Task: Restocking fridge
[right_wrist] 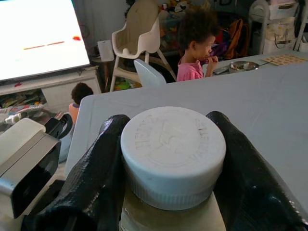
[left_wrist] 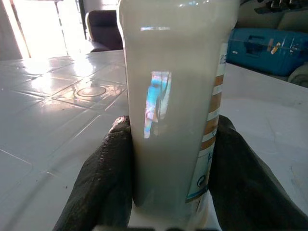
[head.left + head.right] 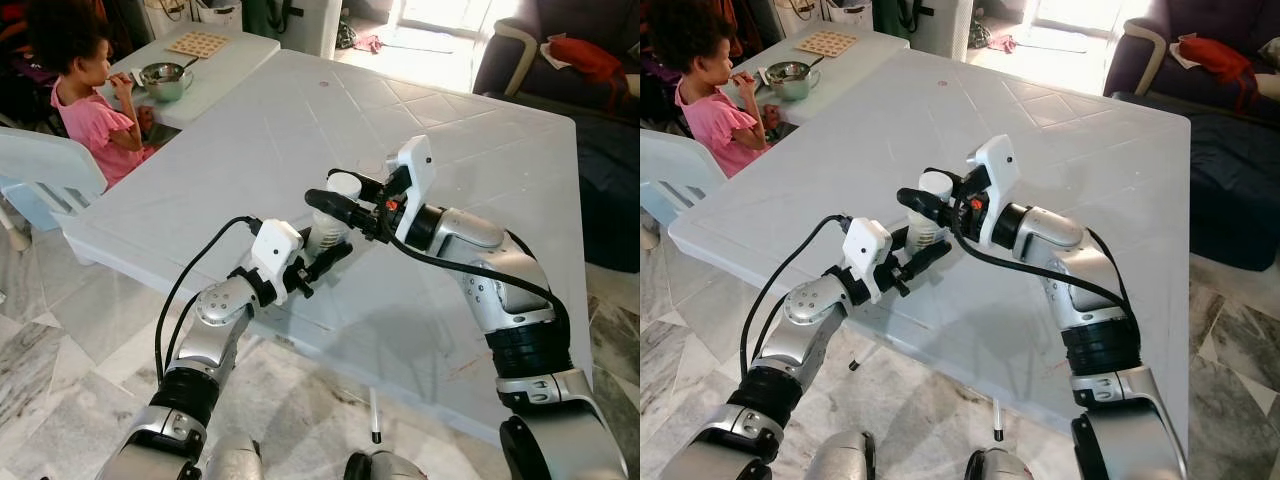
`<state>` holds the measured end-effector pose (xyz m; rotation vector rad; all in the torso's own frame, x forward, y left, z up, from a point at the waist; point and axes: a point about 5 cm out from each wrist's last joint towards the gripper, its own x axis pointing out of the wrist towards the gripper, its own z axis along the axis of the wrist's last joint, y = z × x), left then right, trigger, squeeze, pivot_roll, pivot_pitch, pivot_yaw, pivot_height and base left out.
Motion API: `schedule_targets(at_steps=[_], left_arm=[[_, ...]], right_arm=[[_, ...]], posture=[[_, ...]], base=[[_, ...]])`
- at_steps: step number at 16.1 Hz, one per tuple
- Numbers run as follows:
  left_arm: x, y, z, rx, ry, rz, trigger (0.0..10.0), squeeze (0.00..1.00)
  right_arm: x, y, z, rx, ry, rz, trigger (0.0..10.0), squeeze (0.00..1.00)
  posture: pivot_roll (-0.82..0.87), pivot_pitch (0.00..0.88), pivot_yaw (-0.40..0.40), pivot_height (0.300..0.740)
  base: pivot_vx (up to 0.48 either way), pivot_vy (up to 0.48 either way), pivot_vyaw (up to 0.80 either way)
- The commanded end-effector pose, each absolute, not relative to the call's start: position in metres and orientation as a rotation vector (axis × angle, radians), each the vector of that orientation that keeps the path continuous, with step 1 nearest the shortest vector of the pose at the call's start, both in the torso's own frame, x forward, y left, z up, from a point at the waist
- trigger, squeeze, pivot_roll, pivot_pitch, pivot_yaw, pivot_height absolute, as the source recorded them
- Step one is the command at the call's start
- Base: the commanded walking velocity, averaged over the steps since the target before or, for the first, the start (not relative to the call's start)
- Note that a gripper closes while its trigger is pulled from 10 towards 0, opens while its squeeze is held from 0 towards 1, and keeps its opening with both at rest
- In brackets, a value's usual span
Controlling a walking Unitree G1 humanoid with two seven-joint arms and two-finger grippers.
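White-capped plastic bottle of pale sauce (image 3: 333, 222), centre frame on the white plastic table (image 3: 480, 150), has its body clamped by the left gripper (image 3: 325, 262) and cap pinched by the right gripper (image 3: 335, 195), label partly hidden.

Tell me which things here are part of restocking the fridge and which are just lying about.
Part of the job:
sauce bottle, standing on the white table
left gripper, shut on its body
right gripper, shut on its white cap

Lying about:
metal bowl
waffle-pattern board

A home, likely a living room — sofa (image 3: 560, 60), highchair (image 1: 139, 38), television (image 1: 38, 38)
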<state>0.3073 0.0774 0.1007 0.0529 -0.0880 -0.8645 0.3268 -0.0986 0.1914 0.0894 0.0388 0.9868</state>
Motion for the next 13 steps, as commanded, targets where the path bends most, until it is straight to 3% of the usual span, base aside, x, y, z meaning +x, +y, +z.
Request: schedule_targets(at_steps=[1,2,3,4,8,9,13], left_arm=[[0.312,0.074,0.108,0.067,-0.115,-0.856,0.0,0.00],[0.313,0.075,0.107,0.072,-0.116,-0.848,0.0,0.00],[0.313,0.075,0.107,0.088,-0.111,-0.842,2.9,0.16],[0.313,0.076,0.105,0.072,-0.093,-0.853,10.0,1.00],[0.322,0.092,0.096,0.248,-0.038,-0.748,10.0,1.00],[0.326,0.108,0.093,0.330,-0.012,-0.694,10.0,1.00],[0.323,0.127,0.086,0.474,0.030,-0.749,10.0,1.00]], right_arm=[[0.330,-0.097,0.197,0.109,0.029,0.976,0.0,0.00],[0.331,-0.097,0.198,0.132,0.025,0.964,0.0,0.00],[0.331,-0.096,0.200,0.149,0.019,0.962,0.0,0.00],[0.331,-0.096,0.201,0.153,0.016,0.962,0.0,0.00],[0.330,-0.093,0.202,0.092,-0.028,0.923,0.0,0.00],[0.332,-0.095,0.201,0.042,-0.045,0.854,0.0,0.00],[0.341,-0.106,0.198,-0.012,-0.078,0.709,0.0,0.00]], posture=[[0.05,0.004,-0.065,0.740],[0.05,0.004,-0.065,0.740],[0.05,0.001,-0.065,0.740],[0.05,0.001,-0.065,0.740],[0.05,0.000,-0.057,0.740],[0.05,0.000,-0.050,0.740],[0.05,0.006,-0.032,0.740]], base=[[0.000,0.000,0.00],[0.000,0.000,0.00],[0.000,0.000,0.00],[0.000,0.000,0.00],[0.000,0.000,0.00],[0.000,0.000,0.00],[0.000,0.000,0.00]])
